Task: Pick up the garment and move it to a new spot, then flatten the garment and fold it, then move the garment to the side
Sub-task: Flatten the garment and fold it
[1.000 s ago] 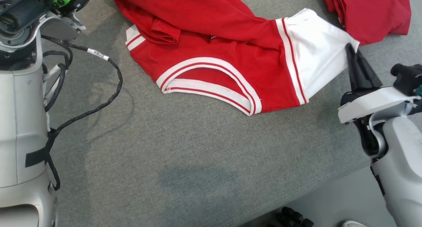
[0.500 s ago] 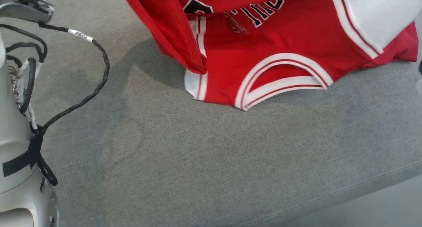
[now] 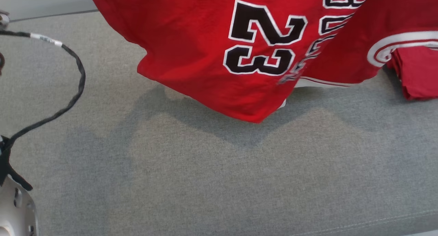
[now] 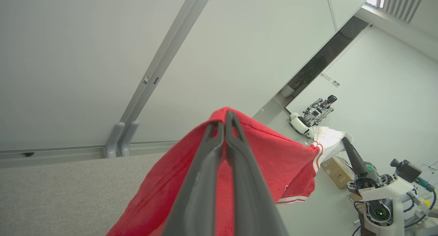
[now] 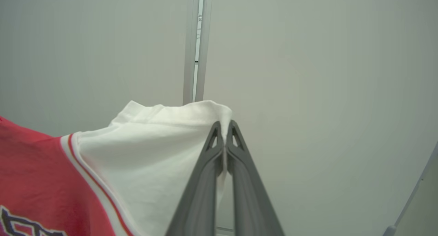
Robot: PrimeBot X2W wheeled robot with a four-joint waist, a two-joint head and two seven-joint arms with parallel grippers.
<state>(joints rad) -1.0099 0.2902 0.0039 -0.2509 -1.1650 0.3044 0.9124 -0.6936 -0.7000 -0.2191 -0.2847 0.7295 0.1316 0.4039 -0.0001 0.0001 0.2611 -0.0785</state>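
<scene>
Grey woven fabric worktop (image 3: 205, 181) is running across the bottom of the head view, its front edge cut off. Black braided cable (image 3: 81, 79) is looping over its left side, both ends leaving frame near the pale robot casing (image 3: 13, 212). Past that, red basketball jersey with black white-edged "23" (image 3: 178, 47) is hanging lifted over the worktop. Its top is cropped, and the lettering right of the number is folding in and hard to read. Cannot tell if its lowest corner is touching the fabric. Stack of folded red cloth (image 3: 417, 71) is lying on the worktop at the right edge, partly covered by the jersey.

Left claw (image 4: 224, 119) is pressing together on a red edge of the jersey. Right claw (image 5: 224, 124) is pinching the jersey's white sleeve panel (image 5: 154, 143), fingers tight together.

Farther off in the left wrist view, brown cardboard box (image 4: 337, 172) is sitting on the floor, contents not visible. White and dark machine (image 4: 314, 112) is sitting beyond, too small to make out.
</scene>
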